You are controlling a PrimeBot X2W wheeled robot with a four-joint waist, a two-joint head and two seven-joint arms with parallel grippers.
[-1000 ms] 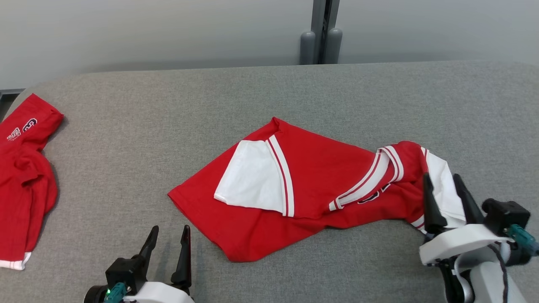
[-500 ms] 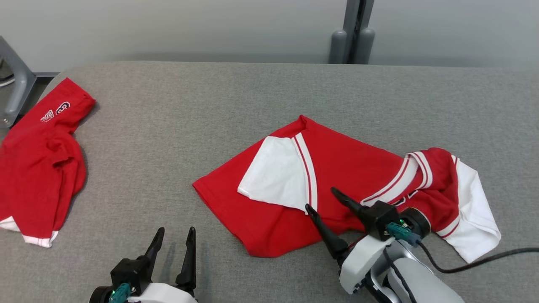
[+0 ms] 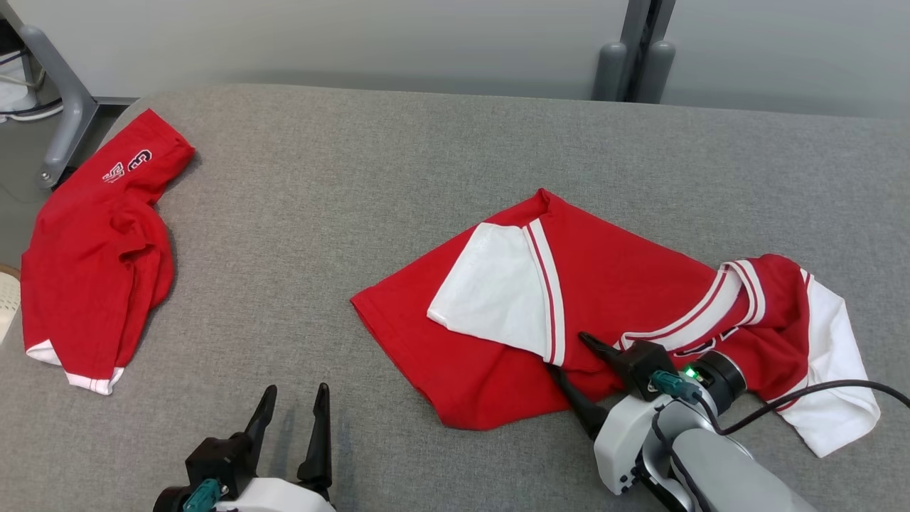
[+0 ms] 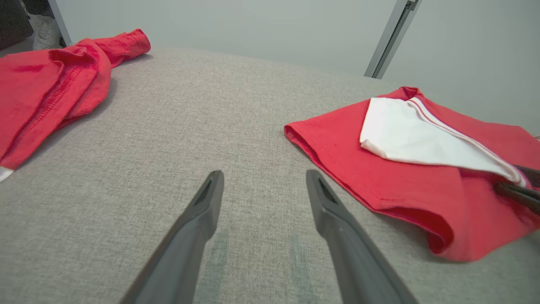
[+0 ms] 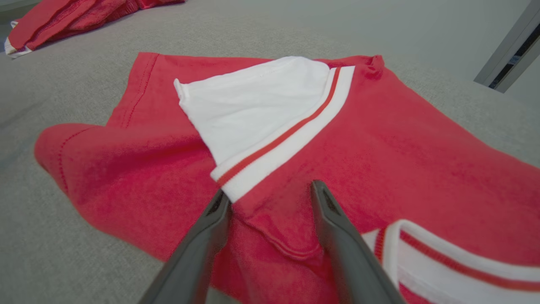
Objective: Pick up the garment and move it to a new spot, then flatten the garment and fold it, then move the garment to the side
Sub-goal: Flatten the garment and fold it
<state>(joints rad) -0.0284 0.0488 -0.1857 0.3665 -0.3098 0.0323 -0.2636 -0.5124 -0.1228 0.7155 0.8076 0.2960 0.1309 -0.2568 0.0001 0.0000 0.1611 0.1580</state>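
1. The garment (image 3: pixel 625 284), a red jersey with white striped trim, lies right of centre on the grey table (image 3: pixel 355 178). It is not flat: a white sleeve (image 3: pixel 490 291) is turned over the red body, and the right end is bunched.
2. The right gripper (image 3: pixel 566 350) is low on the near edge, its jaws spread wide. They straddle a raised red fold just beside the sleeve's striped cuff, and nothing is pinched.
3. The left gripper (image 3: pixel 296 389) hovers over bare table, spread wide and empty, well apart from the cloth.
4. A second red shirt (image 3: pixel 99 249) lies crumpled at the far left edge.
5. Judged progress: early, at the flattening stage. I cannot tell whether the first move is done. Spreading, folding and setting aside remain.
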